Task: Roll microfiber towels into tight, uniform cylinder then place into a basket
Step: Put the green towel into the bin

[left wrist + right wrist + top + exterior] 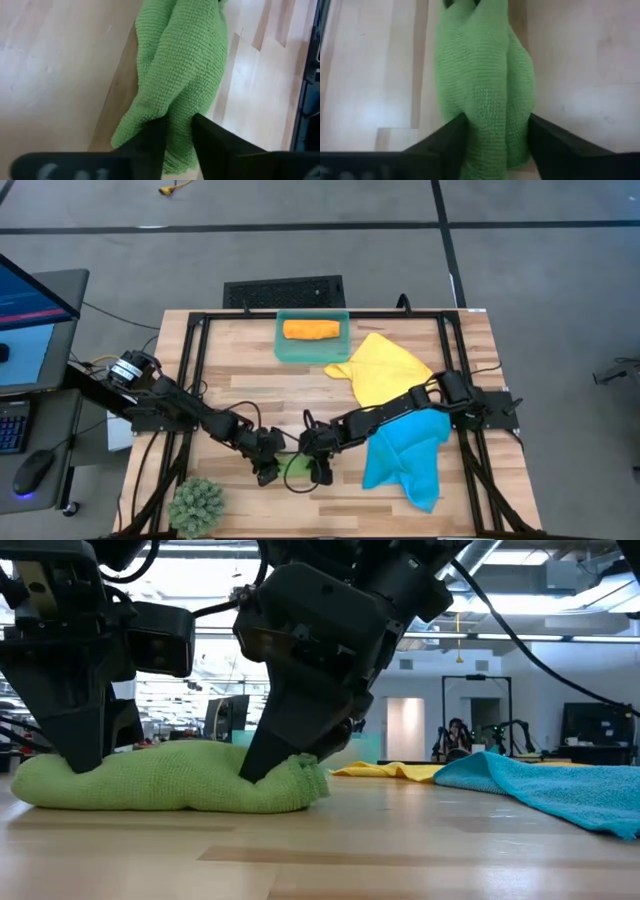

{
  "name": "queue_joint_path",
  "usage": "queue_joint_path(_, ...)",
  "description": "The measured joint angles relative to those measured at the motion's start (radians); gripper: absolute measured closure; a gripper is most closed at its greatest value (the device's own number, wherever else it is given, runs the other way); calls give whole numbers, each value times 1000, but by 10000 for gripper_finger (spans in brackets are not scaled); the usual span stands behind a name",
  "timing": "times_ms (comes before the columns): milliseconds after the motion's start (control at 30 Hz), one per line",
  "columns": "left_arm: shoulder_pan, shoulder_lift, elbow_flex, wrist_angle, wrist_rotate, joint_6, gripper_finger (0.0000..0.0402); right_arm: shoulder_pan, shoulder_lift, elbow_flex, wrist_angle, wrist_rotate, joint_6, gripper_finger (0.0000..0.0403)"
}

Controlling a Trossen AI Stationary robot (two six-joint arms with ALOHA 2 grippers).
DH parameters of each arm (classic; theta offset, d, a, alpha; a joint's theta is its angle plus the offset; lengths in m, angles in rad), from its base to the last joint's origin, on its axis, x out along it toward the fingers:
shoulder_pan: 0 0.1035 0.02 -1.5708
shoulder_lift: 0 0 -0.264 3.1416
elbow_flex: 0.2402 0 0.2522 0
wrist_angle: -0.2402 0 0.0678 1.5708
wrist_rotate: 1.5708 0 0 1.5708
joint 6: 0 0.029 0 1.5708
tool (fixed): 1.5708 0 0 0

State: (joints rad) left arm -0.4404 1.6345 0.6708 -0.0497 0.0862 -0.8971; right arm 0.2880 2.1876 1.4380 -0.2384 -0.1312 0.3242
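- Green towel point(297, 465): rolled, lying near the table's point(240, 370) front edge, left of centre.
- Left gripper point(178, 131): jaws narrow, pinching the roll's left end.
- Right gripper point(496, 131): jaws wider, clasping its right end.
- Basket point(313, 350): back edge, holding rolled orange towel point(310, 330).

Left gripper point(268, 472) and right gripper point(318, 470) meet at six o'clock, jaws clamped, arms stretched inward.
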Motion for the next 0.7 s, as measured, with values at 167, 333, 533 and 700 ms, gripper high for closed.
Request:
queue_joint_path(167, -5, 1, -1, 9, -27, 45, 378, 7, 2, -3, 41, -22, 1, 318)
queue_joint_path(333, -21, 1, 0, 9, -64, 55, 391, 10, 4, -3, 57, -44, -5, 365)
queue_joint_path(533, -27, 1, 0, 9, -73, 64, 397, 10, 7, 19, 34, -44, -21, 365)
queue_joint_path(700, -24, -22, 0, 2, -74, 108, 400, 10, 8, 57, -47, -26, -46, 360)
